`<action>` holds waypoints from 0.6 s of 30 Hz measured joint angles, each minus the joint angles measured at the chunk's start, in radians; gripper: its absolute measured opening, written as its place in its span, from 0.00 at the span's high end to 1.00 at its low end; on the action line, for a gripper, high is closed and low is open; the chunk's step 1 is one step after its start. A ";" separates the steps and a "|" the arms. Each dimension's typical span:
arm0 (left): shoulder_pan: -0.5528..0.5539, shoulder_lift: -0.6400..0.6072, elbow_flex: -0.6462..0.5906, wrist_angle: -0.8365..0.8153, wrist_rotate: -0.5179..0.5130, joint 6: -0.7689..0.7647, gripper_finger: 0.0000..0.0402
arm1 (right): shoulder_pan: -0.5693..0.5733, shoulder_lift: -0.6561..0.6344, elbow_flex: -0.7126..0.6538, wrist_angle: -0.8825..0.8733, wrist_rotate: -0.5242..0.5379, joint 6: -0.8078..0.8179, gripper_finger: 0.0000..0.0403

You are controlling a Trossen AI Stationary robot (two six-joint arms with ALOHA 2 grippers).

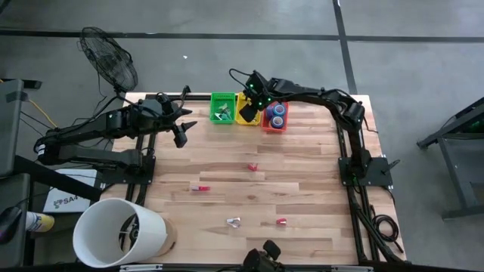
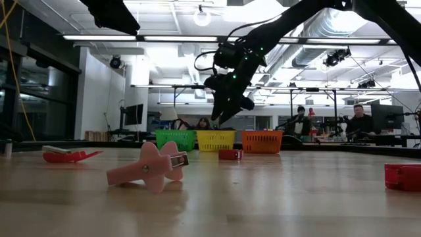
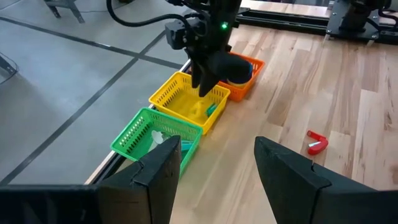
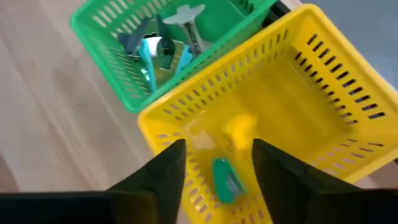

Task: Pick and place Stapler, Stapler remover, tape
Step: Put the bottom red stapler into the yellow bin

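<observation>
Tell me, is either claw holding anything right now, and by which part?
Nothing is held. The right claw hangs open over the yellow basket, a small green stapler lying inside below it. The left claw is open and empty too.

three baskets [image 1: 249, 108] line the far edge of the surface [image 1: 302, 174], and my right arm [image 1: 318, 96] hangs over the yellow basket [image 4: 280, 106]. small red pieces [image 1: 252, 167] lie well apart mid-surface, with open lanes between them.

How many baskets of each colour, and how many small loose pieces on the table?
Green basket: 1
Yellow basket: 1
Orange basket: 1
Red loose pieces: 3
Pink loose piece: 1
Total: 7
</observation>
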 joint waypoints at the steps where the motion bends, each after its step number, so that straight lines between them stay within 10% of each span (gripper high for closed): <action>1: 0.000 0.000 0.000 0.000 0.000 0.000 0.50 | 0.000 0.000 0.000 -0.001 -0.006 0.003 0.55; 9: 0.000 0.000 0.000 0.000 0.012 0.000 0.50 | 0.000 -0.034 0.000 -0.074 -0.058 0.005 0.33; 18: 0.000 0.000 0.000 0.000 0.049 0.034 0.50 | 0.037 -0.204 0.001 -0.340 -0.083 -0.144 0.32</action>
